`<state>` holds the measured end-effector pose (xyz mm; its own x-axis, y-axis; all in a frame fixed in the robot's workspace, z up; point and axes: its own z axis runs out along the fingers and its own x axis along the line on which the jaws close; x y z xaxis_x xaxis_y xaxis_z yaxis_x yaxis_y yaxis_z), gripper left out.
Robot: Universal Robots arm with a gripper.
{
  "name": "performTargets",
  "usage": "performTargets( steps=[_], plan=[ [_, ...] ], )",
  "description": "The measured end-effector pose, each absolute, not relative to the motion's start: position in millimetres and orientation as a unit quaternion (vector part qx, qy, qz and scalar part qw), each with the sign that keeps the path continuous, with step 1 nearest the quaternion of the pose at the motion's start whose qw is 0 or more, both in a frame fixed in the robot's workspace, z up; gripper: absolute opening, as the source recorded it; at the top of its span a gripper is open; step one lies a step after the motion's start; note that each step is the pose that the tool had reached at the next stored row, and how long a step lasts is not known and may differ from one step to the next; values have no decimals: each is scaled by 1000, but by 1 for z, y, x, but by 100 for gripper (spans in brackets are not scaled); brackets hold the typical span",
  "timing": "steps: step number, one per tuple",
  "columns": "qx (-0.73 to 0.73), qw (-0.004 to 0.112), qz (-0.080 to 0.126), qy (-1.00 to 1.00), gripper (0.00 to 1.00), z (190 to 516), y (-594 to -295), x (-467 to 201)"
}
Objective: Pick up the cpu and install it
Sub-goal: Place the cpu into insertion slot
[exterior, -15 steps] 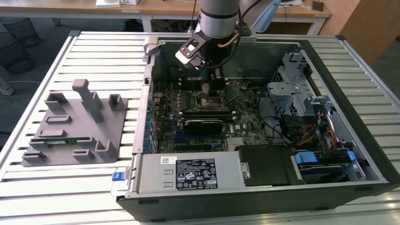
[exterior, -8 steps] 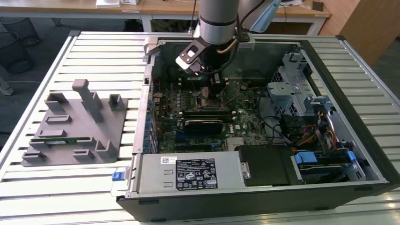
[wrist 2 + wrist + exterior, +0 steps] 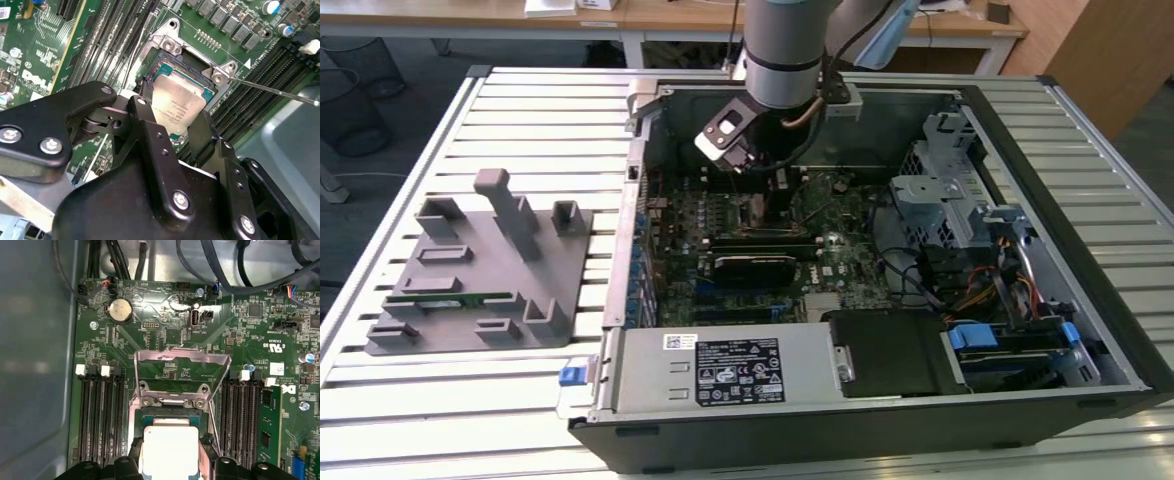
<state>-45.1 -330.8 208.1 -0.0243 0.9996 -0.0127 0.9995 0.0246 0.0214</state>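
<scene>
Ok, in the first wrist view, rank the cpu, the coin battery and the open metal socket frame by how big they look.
1. open metal socket frame
2. cpu, partly hidden and nearer the camera, so unsure against the frame
3. coin battery

A table (image 3: 480, 400) topped with pale metal slats fills most of the exterior view, and daylight glints off the slats toward the exterior view's right. Beyond its far edge stand light wooden desks (image 3: 667, 15) on white legs. Two black wire-mesh wastebaskets (image 3: 350, 120) sit on the dark grey floor (image 3: 414, 150) at the exterior view's left, near a thin white cable (image 3: 367, 177). A wooden cabinet (image 3: 1107, 50) stands at the far right corner.
</scene>
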Motion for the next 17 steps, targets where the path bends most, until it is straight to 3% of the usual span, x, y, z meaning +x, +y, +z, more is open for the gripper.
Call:
performTargets(
  steps=[17],
  plan=[
    [706, 12, 3, 708, 53, 195, -332, -45]
  ],
)
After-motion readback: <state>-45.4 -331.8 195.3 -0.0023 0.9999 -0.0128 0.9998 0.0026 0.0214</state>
